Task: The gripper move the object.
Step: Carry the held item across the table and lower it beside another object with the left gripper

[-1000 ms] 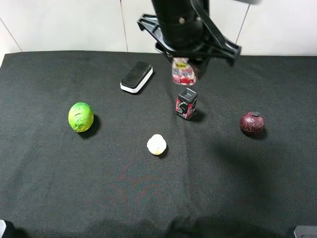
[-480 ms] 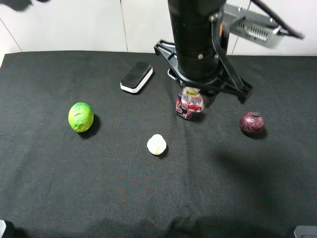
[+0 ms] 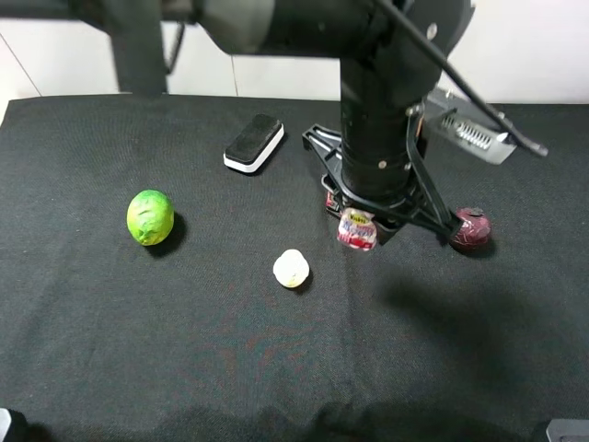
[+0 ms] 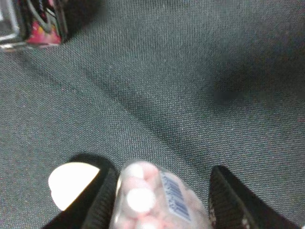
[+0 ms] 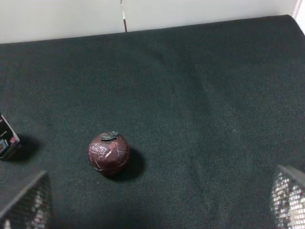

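Nothing is legible: the bottle bears a blurred barcode and an unreadably small yellow mark.

The round fruit lies far left on the desk; eraser at the back; small ball centre, bottle just right of it; stemmed fruit far right.
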`<action>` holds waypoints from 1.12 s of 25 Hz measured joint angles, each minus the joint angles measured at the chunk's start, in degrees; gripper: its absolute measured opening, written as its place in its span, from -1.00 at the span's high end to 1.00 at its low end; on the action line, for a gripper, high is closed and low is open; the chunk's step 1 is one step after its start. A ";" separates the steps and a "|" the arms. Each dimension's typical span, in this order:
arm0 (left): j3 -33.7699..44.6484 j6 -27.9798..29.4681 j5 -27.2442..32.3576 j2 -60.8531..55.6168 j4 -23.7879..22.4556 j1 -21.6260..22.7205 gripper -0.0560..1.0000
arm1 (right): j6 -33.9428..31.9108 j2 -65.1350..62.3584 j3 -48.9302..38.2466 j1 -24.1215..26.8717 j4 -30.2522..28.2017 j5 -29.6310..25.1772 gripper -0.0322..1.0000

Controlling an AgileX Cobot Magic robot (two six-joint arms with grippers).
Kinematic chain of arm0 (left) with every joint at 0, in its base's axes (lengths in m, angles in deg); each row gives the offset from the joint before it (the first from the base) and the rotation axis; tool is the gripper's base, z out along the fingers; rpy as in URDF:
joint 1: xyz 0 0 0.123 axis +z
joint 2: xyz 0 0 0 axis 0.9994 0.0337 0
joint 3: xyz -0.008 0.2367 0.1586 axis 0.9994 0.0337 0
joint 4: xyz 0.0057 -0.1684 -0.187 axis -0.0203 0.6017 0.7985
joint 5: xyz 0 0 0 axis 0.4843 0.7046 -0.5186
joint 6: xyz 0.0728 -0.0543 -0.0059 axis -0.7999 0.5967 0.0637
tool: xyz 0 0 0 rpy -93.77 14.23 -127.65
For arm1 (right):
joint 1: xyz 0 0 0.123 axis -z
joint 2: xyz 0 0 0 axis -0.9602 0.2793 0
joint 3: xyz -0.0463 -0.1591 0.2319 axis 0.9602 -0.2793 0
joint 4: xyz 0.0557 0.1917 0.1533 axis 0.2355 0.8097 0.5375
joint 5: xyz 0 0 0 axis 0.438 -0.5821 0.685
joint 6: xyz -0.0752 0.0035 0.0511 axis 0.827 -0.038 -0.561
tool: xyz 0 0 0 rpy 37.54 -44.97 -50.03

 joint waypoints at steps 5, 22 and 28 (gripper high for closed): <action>0.00 -0.10 0.10 2.14 0.17 -0.60 0.09 | 0.00 0.00 0.00 0.00 0.12 0.00 -0.41; 2.72 -1.48 -3.80 7.85 0.11 -0.67 0.09 | 0.00 0.00 0.00 0.00 1.37 0.00 -0.41; 2.83 -1.53 -5.30 10.13 0.37 -0.67 0.09 | 0.00 0.00 0.00 0.00 1.98 0.00 -0.41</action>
